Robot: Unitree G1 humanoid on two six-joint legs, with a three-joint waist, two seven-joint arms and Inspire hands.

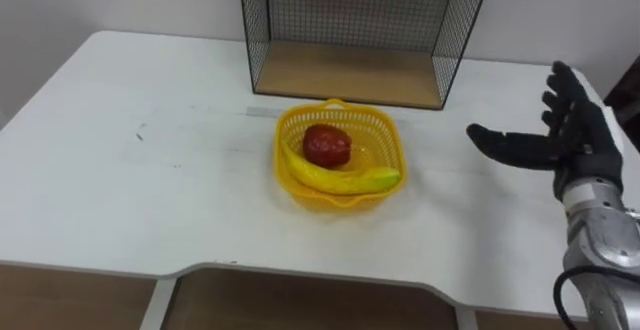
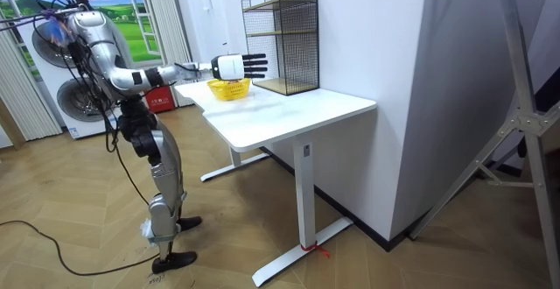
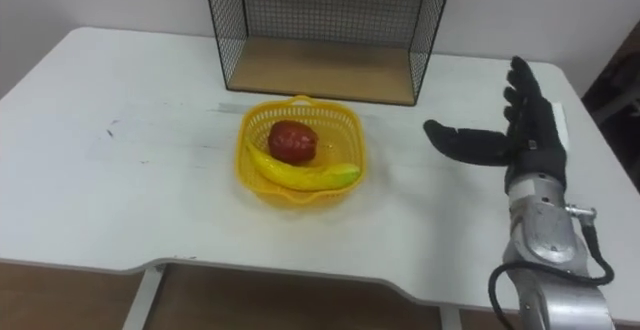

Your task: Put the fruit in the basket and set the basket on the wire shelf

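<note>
A yellow plastic basket (image 1: 292, 130) (image 3: 350, 130) stands on the white table (image 1: 120, 170), just in front of the black wire shelf (image 1: 270, 30) (image 3: 225, 20). Inside the basket lie a red apple (image 1: 326, 145) (image 3: 292, 141) and a yellow banana (image 1: 345, 178) (image 3: 305, 175). My right hand (image 1: 575, 135) (image 3: 530, 135) hovers above the table to the right of the basket, open, fingers spread, thumb pointing toward the basket, holding nothing. In the room view the basket (image 2: 227, 89) sits under the outstretched right hand (image 2: 238, 64).
The shelf's wooden bottom board (image 1: 345, 75) lies level with the tabletop behind the basket. The table's front edge has a curved cut-out (image 1: 300, 270). In the room view I stand at the table's long front side, with a washing machine (image 2: 66, 105) behind.
</note>
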